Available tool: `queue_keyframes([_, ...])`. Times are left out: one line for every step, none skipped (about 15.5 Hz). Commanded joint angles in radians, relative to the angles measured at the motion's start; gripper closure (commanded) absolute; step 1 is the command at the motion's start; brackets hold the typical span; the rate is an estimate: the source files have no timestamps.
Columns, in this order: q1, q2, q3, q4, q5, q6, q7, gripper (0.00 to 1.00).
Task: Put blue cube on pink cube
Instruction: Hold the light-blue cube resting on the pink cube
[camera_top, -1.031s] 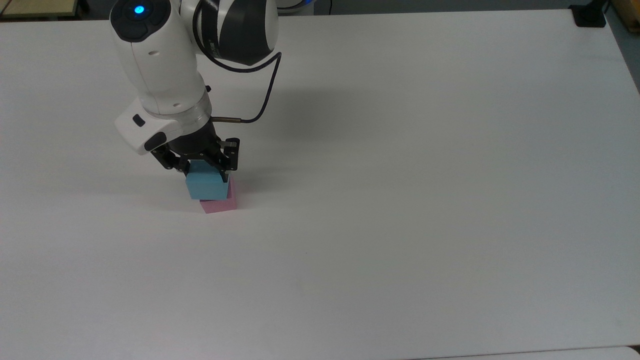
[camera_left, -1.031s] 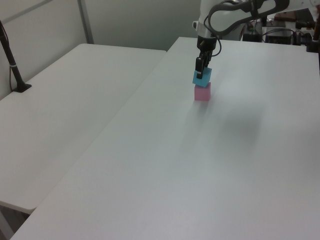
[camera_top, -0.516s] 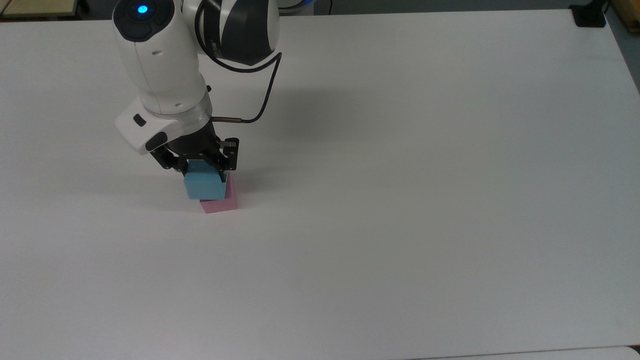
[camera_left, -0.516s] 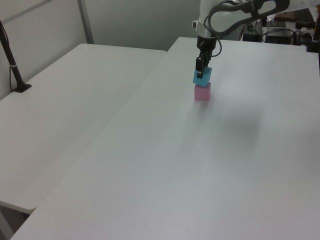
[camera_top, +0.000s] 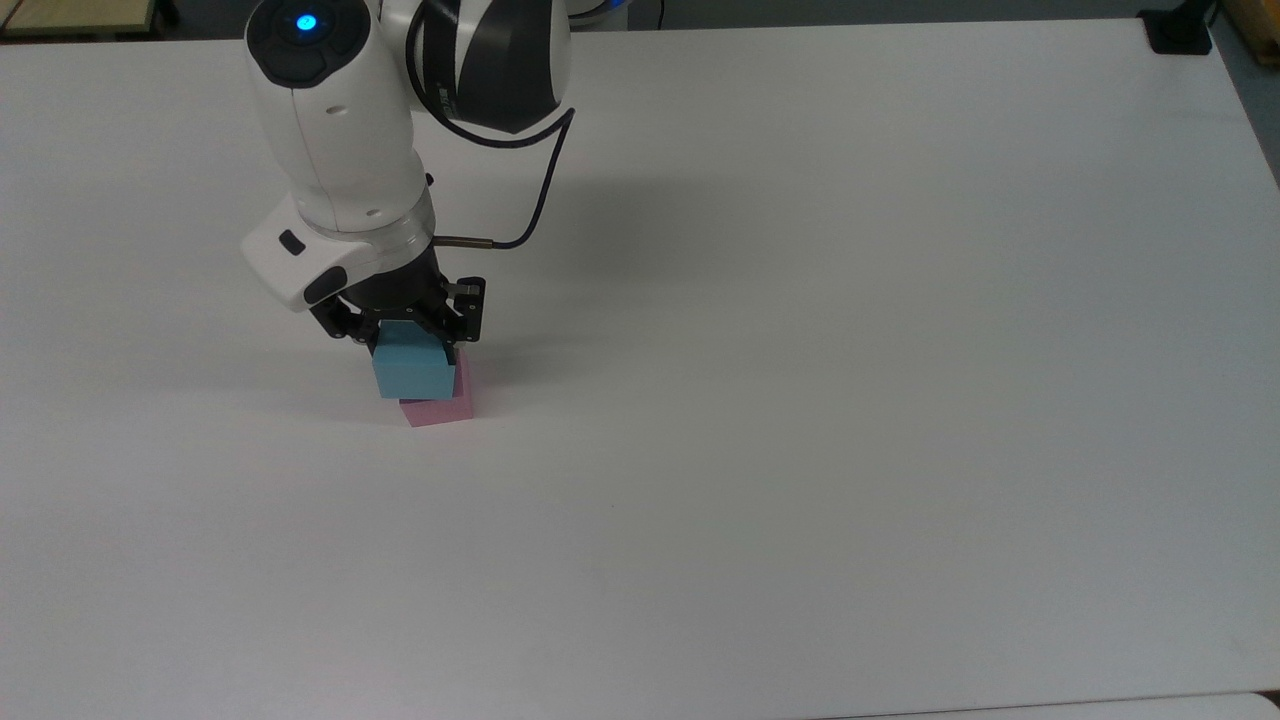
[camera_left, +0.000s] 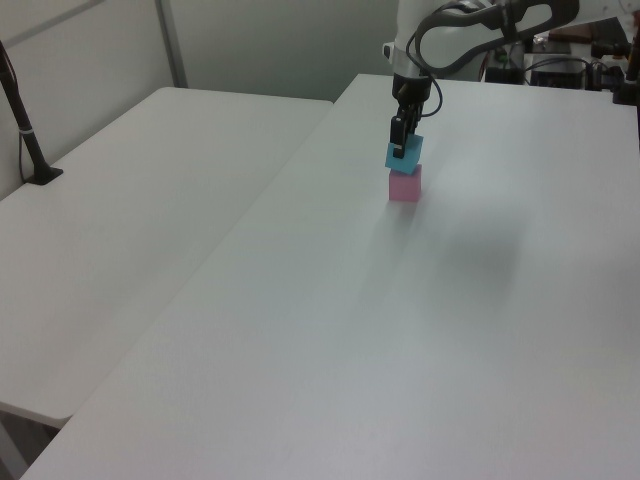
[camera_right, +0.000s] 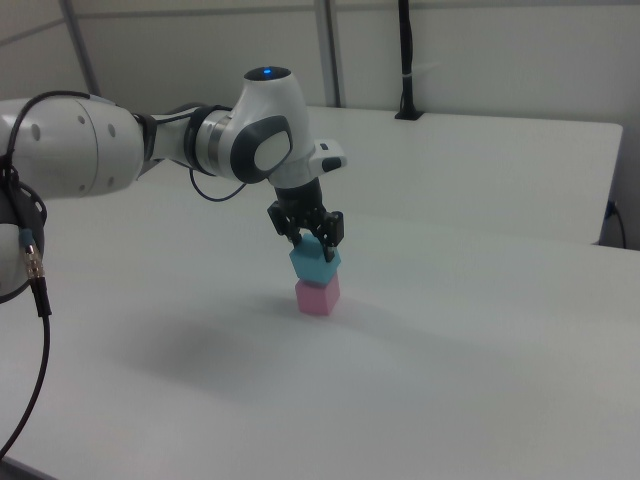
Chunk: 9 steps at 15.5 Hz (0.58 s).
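Note:
The blue cube (camera_top: 412, 375) rests on top of the pink cube (camera_top: 440, 408) at the top view's left, slightly twisted against it. The same stack stands mid-table in the left view, blue cube (camera_left: 404, 153) over pink cube (camera_left: 405, 185), and in the right view, blue cube (camera_right: 315, 265) over pink cube (camera_right: 318, 297). My gripper (camera_top: 411, 345) points straight down over the stack. It is closed on the cube, with its fingers standing either side of the blue cube's upper part. The gripper (camera_left: 401, 142) (camera_right: 313, 240) sits just above the stack's top.
The white table (camera_top: 800, 400) stretches wide to the top view's right of the stack. A second white table (camera_left: 130, 200) adjoins at the left view's left. A black post (camera_right: 405, 60) stands at the far table edge in the right view.
The arm has shifted slightly to the top view's right. The blue cube stays on the pink cube.

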Motion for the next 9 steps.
queue_keyframes([0.015, -0.005, -0.008, -0.013, -0.051, -0.003, 0.047, 0.08])
queue_keyframes([0.015, -0.005, -0.008, -0.015, -0.061, -0.003, 0.053, 0.04])
queue_keyframes([0.015, -0.005, -0.008, -0.018, -0.067, -0.003, 0.055, 0.04])
queue_keyframes([0.016, -0.006, -0.008, -0.021, -0.068, -0.003, 0.055, 0.03])
queue_keyframes([0.021, -0.006, -0.010, -0.021, -0.068, -0.003, 0.055, 0.03])
queue_keyframes([0.024, -0.006, -0.008, -0.021, -0.070, -0.003, 0.055, 0.03])
queue_keyframes([0.024, -0.008, -0.008, -0.019, -0.068, -0.003, 0.055, 0.03])
queue_keyframes([0.022, -0.014, -0.008, -0.019, -0.068, -0.003, 0.055, 0.02])
queue_keyframes([0.019, -0.027, -0.008, -0.019, -0.067, -0.006, 0.056, 0.00])
